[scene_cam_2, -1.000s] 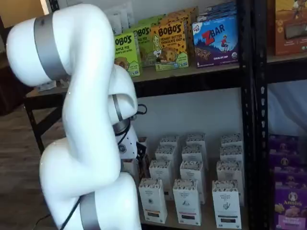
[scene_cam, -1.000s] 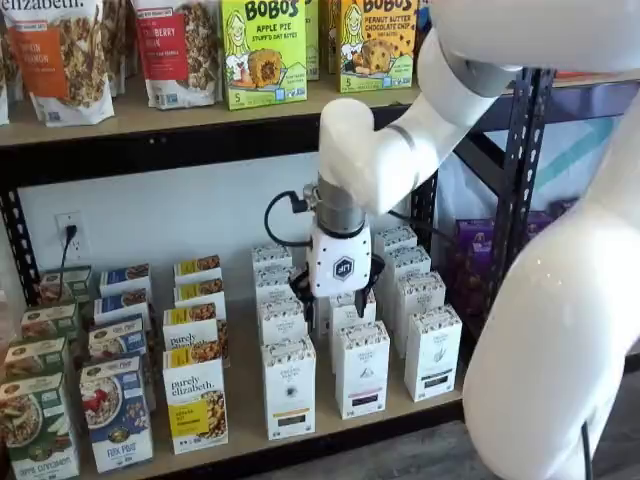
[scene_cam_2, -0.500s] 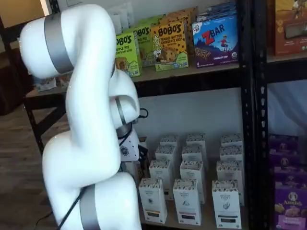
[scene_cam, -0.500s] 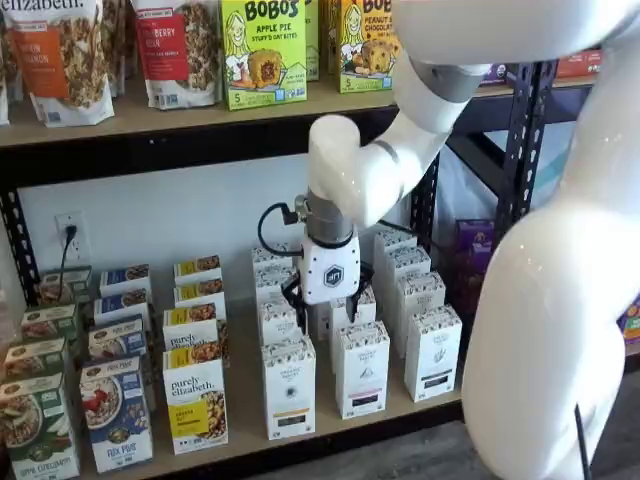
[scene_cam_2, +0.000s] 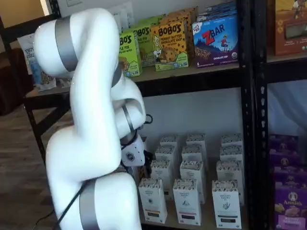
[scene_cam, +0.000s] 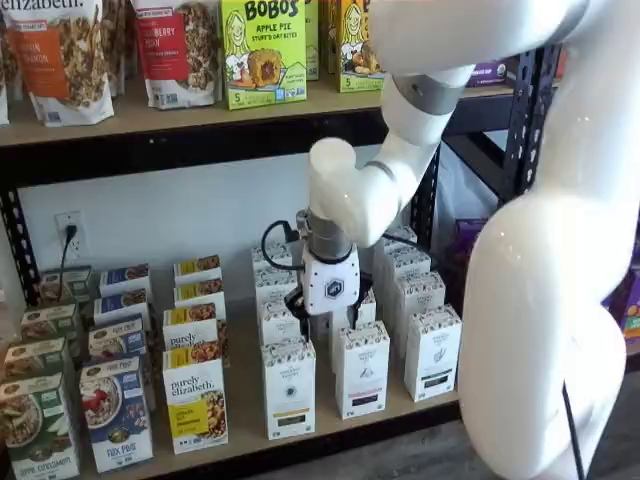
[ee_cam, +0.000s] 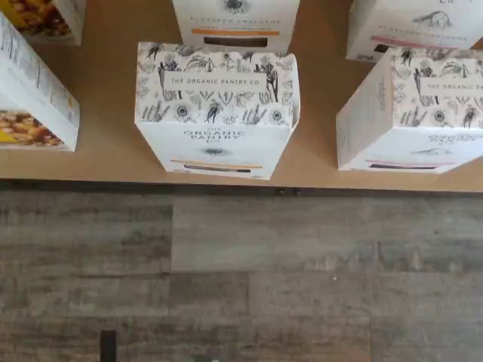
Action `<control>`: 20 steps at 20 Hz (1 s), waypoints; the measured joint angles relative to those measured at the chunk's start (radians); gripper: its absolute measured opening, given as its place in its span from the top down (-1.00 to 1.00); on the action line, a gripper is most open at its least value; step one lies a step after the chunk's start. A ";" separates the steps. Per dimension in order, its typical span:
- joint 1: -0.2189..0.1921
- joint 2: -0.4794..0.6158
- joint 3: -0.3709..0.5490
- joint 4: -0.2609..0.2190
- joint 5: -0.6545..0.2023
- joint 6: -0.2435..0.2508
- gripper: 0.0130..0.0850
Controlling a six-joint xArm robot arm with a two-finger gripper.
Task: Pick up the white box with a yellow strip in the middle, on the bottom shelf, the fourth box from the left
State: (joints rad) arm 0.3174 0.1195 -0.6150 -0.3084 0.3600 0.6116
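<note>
The white box [ee_cam: 215,136] with its thin yellow strip stands at the front edge of the bottom shelf [ee_cam: 113,154], seen from above in the wrist view. In both shelf views it is the front carton [scene_cam: 289,388] [scene_cam_2: 152,199] of its column. My gripper [scene_cam: 331,316] hangs over the floor before the shelf, in front of and above the white box, not touching it. Its black fingers [scene_cam: 298,300] stand apart on either side of the white body, open and holding nothing. In a shelf view the arm [scene_cam_2: 96,143] covers most of the gripper.
Purely elizabeth boxes [scene_cam: 195,405] stand left of the target, similar white cartons [scene_cam: 362,368] [scene_cam: 433,352] to its right. An upper board holds Bobo's boxes [scene_cam: 263,50]. A black upright [scene_cam: 520,150] rises at the right. Grey wooden floor [ee_cam: 241,279] lies below the shelf edge.
The gripper has come lower and a little left, closer to the cartons of the target's column. It stayed open. The boxes have not moved.
</note>
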 joint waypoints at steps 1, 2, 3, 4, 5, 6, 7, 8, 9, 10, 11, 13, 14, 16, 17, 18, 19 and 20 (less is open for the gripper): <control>-0.007 0.020 -0.007 -0.006 -0.017 0.000 -1.00; -0.015 0.046 -0.020 -0.013 -0.033 -0.001 -1.00; -0.019 0.061 -0.028 -0.021 -0.040 0.004 -1.00; -0.022 0.075 -0.035 -0.028 -0.048 0.008 -1.00; -0.025 0.087 -0.042 -0.035 -0.056 0.012 -1.00; -0.027 0.101 -0.049 -0.039 -0.067 0.015 -1.00; -0.030 0.120 -0.060 -0.054 -0.083 0.027 -1.00; -0.032 0.133 -0.069 -0.067 -0.091 0.038 -1.00; -0.033 0.146 -0.077 -0.071 -0.098 0.041 -1.00; -0.033 0.159 -0.087 -0.074 -0.101 0.045 -1.00; -0.033 0.176 -0.100 -0.078 -0.107 0.049 -1.00; -0.032 0.209 -0.126 -0.093 -0.115 0.064 -1.00; -0.032 0.221 -0.134 -0.091 -0.120 0.062 -1.00; -0.031 0.251 -0.156 -0.080 -0.131 0.053 -1.00; -0.031 0.262 -0.164 -0.074 -0.138 0.047 -1.00; -0.032 0.272 -0.170 -0.069 -0.143 0.042 -1.00; -0.032 0.284 -0.179 -0.065 -0.148 0.038 -1.00; -0.033 0.294 -0.187 -0.065 -0.150 0.038 -1.00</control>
State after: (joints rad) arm 0.2846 0.4131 -0.8019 -0.3734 0.2097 0.6495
